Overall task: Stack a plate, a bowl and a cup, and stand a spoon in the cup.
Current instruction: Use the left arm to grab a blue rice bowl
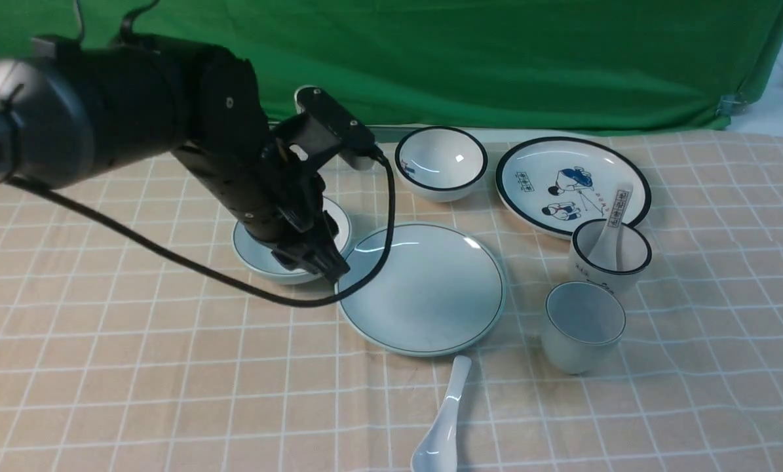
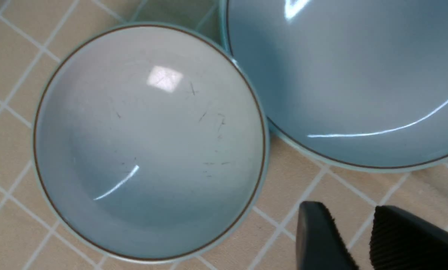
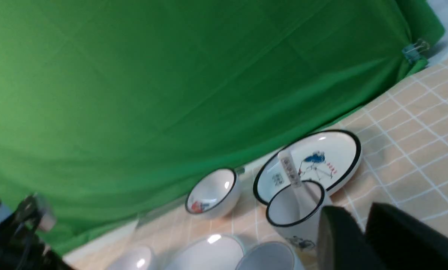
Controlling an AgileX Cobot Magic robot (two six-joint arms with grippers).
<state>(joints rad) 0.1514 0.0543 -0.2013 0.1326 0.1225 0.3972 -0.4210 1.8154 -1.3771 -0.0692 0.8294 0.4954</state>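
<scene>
The pale blue-grey bowl (image 1: 286, 262) (image 2: 149, 142) sits left of the plate (image 1: 424, 288) (image 2: 351, 75), their rims almost touching. My left gripper (image 1: 325, 265) (image 2: 349, 210) hangs low over the cloth beside both rims, open, with only cloth between its fingers (image 2: 317, 236). The arm hides the bowl's far side in the front view. The cup (image 1: 584, 324) (image 3: 268, 257) stands upright right of the plate. In front of the plate, the spoon (image 1: 443, 419) lies flat. My right gripper (image 3: 355, 210) is outside the front view, raised, a narrow empty gap between its tips.
A black-rimmed white bowl (image 1: 440, 162), a cartoon plate (image 1: 571, 183) and a black-rimmed cup (image 1: 611, 252) holding a printed spoon stand at the back right. A green backdrop (image 1: 496, 59) closes the far side. The left arm's cable (image 1: 234, 282) loops above the plate's edge.
</scene>
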